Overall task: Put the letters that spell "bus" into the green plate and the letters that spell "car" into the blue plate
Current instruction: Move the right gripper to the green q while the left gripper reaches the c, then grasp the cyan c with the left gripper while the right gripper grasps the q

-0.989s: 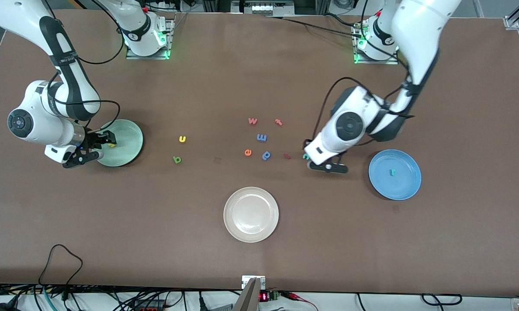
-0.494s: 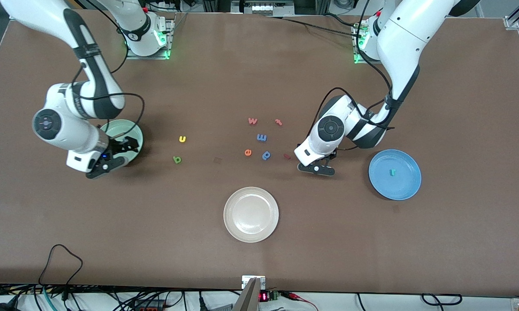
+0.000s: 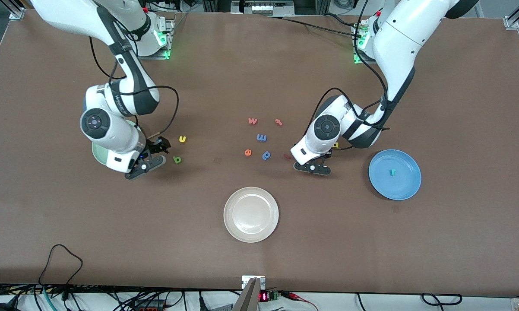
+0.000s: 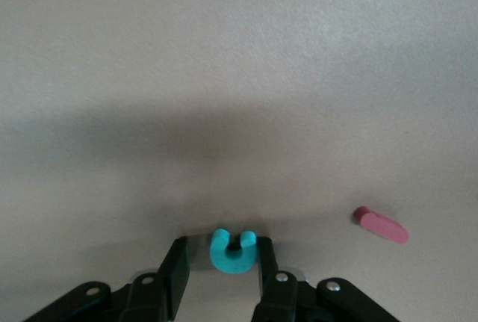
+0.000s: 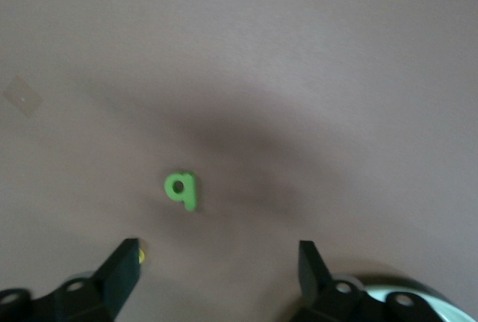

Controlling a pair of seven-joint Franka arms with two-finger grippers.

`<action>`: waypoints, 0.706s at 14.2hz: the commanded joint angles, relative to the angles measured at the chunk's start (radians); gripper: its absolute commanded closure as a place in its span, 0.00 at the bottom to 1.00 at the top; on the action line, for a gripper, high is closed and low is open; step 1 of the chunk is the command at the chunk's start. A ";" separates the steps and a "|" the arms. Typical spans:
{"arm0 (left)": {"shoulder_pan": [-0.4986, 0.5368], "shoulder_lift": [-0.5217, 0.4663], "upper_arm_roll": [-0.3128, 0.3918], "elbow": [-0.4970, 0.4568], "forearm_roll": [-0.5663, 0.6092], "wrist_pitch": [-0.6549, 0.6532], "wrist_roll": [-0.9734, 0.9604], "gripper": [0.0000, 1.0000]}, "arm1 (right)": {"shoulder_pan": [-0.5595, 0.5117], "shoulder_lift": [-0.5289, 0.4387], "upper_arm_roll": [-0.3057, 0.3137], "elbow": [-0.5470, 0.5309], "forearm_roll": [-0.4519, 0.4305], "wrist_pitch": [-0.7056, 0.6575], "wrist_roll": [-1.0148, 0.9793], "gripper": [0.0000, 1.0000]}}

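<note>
ok so, starting at the right arm's end of the counter: the right pincer (image 3: 156, 153) is lifting up above the counter just beside the green plate (image 3: 96, 152), jaws spread wide with nothing in them, and the dark green b (image 3: 177, 160) is lying flat on the counter right in front of it, the yellow u (image 3: 182, 139) sitting close by, a bit farther from the front camera. The arm is covering most of that plate, so I can't spot the s. Past the stray letters in the middle, the left pincer (image 3: 312, 167) is sitting down at the counter with its fingers (image 4: 178, 262) standing either side of the teal c (image 4: 231, 253); one pad looks to be touching, the other is showing a gap, so I'm not calling it pinched yet. The yellow a (image 3: 336, 145) is peeking out from under that arm, and the teal r (image 3: 392, 172) is already lying in the blue plate (image 3: 404, 166). These letters are looking featherlight and stiffish, so I'd be squeezing the c across its outer curves, gently, or it'll pop out sideways.
</note>
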 commanded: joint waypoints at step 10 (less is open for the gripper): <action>0.041 -0.060 0.006 0.022 0.034 -0.095 -0.019 0.91 | 0.066 0.160 -0.010 0.067 -0.003 0.095 0.090 0.40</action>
